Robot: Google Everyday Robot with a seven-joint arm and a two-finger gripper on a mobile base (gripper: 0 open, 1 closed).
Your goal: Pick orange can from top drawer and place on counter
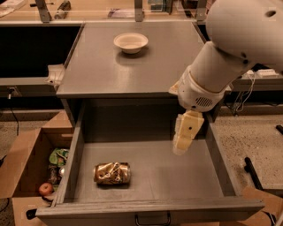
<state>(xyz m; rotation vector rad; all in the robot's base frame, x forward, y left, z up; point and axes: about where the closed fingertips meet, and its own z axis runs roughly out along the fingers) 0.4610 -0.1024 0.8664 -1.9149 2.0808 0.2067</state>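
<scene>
The orange can (112, 173) lies on its side, crumpled, on the floor of the open top drawer (150, 206), towards the front left. The counter (132, 70) is the grey cabinet top right behind and above the drawer. My white arm comes in from the upper right. The gripper (185, 136) hangs down over the right half of the drawer, above its floor and well to the right of the can. It touches nothing and holds nothing that shows.
A pale bowl (131, 42) stands on the counter's far middle. An open brown cardboard box (22, 161) sits on the floor left of the drawer, with a small red apple (45, 189) and other clutter inside. A pale tan shelf (101, 11) runs along the back.
</scene>
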